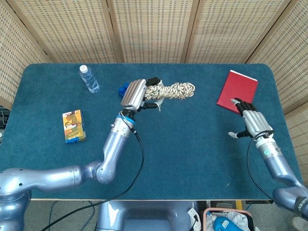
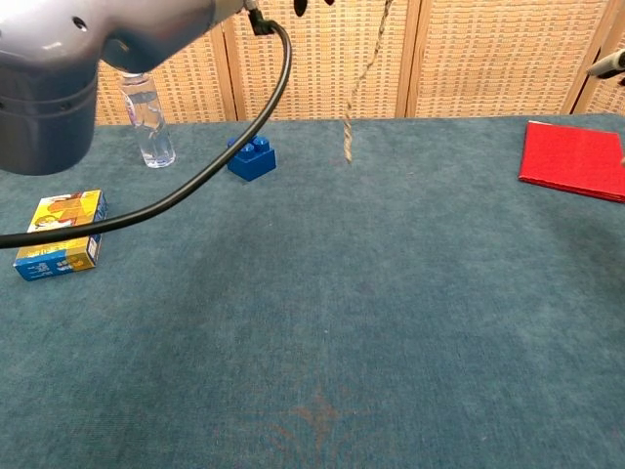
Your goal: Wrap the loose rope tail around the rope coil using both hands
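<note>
The left hand (image 1: 136, 95) grips one end of the beige speckled rope coil (image 1: 174, 90) and holds it lifted above the dark blue bench (image 1: 168, 144), probably so that the thin loose rope tail (image 2: 359, 78) can hang free and be led around the coil. In the chest view this tail slants down to the left, and its end is in the air, to the right of the small blue toy brick (image 2: 252, 158). The right hand (image 1: 251, 122) is well apart from the coil, just beside the flat red book (image 1: 237, 91), with its fingers spread and nothing in them, so the tail is not caught by it now. In the head view the tail cannot be made out under the coil. In the chest view the coil and the left hand are cut off at the top, and from the right hand only a fingertip shows at the right edge.
</note>
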You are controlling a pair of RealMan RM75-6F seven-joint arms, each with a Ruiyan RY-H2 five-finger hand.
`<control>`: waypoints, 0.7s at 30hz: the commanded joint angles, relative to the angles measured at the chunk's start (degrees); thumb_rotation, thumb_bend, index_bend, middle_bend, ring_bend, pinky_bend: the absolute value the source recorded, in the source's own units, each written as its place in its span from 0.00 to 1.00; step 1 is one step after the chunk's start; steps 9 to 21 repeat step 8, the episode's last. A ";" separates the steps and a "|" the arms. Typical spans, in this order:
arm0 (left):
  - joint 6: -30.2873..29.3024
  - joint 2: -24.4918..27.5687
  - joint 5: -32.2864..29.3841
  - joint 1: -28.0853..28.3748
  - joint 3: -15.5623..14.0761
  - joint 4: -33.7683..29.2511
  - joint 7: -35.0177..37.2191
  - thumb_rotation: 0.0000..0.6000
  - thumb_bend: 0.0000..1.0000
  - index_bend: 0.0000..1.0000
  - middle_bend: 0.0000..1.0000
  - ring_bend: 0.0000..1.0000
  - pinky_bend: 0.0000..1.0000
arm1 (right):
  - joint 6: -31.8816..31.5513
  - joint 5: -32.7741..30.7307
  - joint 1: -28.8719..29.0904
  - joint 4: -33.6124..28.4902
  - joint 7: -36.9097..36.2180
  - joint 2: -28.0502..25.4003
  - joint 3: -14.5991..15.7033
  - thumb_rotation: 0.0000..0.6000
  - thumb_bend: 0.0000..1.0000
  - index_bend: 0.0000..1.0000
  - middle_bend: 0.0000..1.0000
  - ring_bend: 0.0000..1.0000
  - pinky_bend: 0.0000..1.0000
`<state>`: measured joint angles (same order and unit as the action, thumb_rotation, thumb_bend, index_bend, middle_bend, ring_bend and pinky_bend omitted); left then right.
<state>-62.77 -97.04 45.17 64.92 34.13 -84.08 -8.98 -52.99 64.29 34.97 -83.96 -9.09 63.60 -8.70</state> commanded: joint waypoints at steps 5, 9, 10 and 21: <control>-0.69 2.29 0.50 -1.36 -0.59 -3.16 -0.70 1.00 0.62 0.81 0.69 0.56 0.70 | -7.21 8.65 -4.00 9.98 0.98 5.15 2.92 1.00 0.00 0.00 0.00 0.00 0.00; -0.83 2.77 0.63 -1.62 -0.94 -4.27 -0.95 1.00 0.62 0.81 0.69 0.56 0.70 | -8.82 10.91 -4.56 12.47 0.60 6.60 3.34 1.00 0.00 0.00 0.00 0.00 0.00; -0.83 2.77 0.63 -1.62 -0.94 -4.27 -0.95 1.00 0.62 0.81 0.69 0.56 0.70 | -8.82 10.91 -4.56 12.47 0.60 6.60 3.34 1.00 0.00 0.00 0.00 0.00 0.00; -0.83 2.77 0.63 -1.62 -0.94 -4.27 -0.95 1.00 0.62 0.81 0.69 0.56 0.70 | -8.82 10.91 -4.56 12.47 0.60 6.60 3.34 1.00 0.00 0.00 0.00 0.00 0.00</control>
